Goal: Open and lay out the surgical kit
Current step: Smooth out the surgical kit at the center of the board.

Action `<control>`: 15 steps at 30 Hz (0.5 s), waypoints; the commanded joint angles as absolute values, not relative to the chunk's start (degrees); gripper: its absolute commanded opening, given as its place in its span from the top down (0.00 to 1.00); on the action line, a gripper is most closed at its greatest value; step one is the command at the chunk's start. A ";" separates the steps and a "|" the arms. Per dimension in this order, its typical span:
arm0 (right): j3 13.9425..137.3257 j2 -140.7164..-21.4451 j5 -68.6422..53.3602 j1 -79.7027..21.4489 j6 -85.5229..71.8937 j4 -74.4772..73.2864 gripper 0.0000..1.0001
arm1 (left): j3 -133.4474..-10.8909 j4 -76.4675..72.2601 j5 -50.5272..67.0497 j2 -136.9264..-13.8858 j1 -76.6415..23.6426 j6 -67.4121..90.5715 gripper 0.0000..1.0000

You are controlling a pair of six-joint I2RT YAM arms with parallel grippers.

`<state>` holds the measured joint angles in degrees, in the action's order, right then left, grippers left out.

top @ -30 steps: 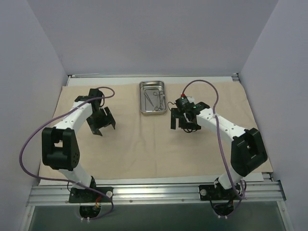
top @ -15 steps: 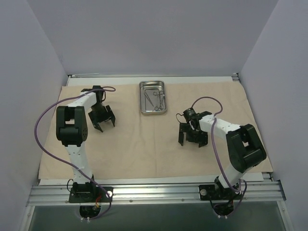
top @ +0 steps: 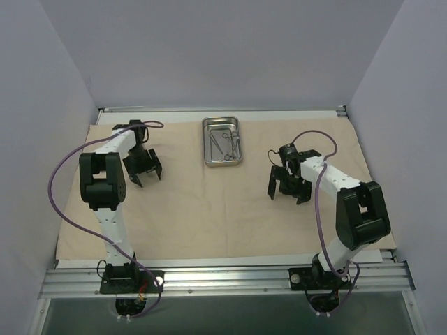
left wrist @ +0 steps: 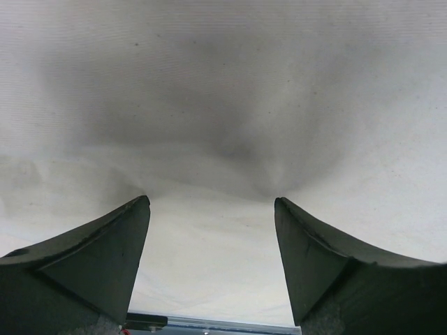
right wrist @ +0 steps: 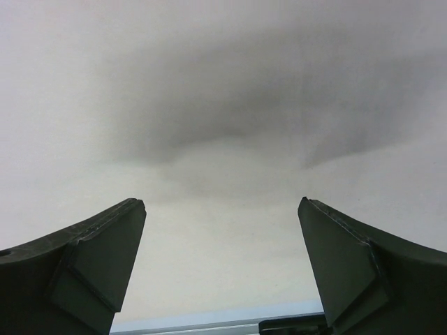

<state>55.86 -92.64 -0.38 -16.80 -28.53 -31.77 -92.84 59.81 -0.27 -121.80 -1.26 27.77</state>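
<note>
The beige cloth wrap (top: 209,202) lies spread flat over the table. The shiny steel tray (top: 222,142) stands on it at the back centre, with thin ring-handled instruments (top: 223,143) inside. My left gripper (top: 143,173) is open and empty, low over the cloth left of the tray. My right gripper (top: 288,192) is open and empty, low over the cloth right of and nearer than the tray. The left wrist view shows only cloth (left wrist: 209,125) between its fingers (left wrist: 105,258). The right wrist view shows only cloth (right wrist: 223,139) between its fingers (right wrist: 98,258).
Grey walls close in the table at the back and on both sides. A metal rail (top: 223,279) runs along the near edge by the arm bases. Purple cables loop off both arms.
My left gripper has drawn back and left, away from the middle of the cloth. My right gripper has moved right and nearer, away from the tray. The tray has not moved.
</note>
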 commanded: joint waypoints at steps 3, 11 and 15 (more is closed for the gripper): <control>66.09 -91.74 3.69 -13.81 -25.05 -36.39 0.00 | -98.87 60.20 -1.94 -117.24 -0.79 25.84 0.19; 68.28 -101.24 2.81 -3.26 -20.66 -29.62 0.00 | -105.21 61.53 0.00 -124.89 -0.53 26.02 0.19; 69.17 -106.77 5.70 -0.45 -19.95 -28.48 0.00 | -106.43 62.05 0.00 -129.45 -0.35 25.93 0.19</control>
<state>67.09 -104.88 2.37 -1.30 -21.76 -27.81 -104.51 60.40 -0.60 -125.51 -0.95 26.61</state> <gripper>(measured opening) 0.996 0.812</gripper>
